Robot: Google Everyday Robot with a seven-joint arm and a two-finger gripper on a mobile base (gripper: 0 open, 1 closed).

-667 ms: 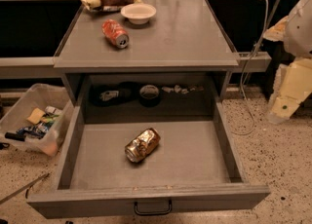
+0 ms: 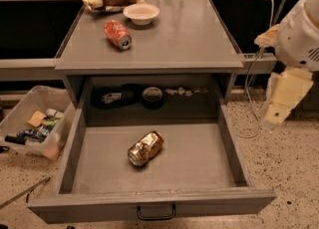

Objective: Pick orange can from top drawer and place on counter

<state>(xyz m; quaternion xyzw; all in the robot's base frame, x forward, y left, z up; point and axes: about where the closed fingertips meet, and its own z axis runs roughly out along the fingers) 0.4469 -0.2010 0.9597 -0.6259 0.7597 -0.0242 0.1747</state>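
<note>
Orange can (image 2: 145, 148) is lying on its side near the middle of the open top drawer (image 2: 204, 159), unmoved since a moment ago. Gripper (image 2: 281, 98) is hanging outside the drawer's right wall, having edged only slightly leftward; it is open. Can is sitting well apart, to its left and lower. Judging: reach barely beginning; counter (image 2: 189, 39) is waiting above.
</note>
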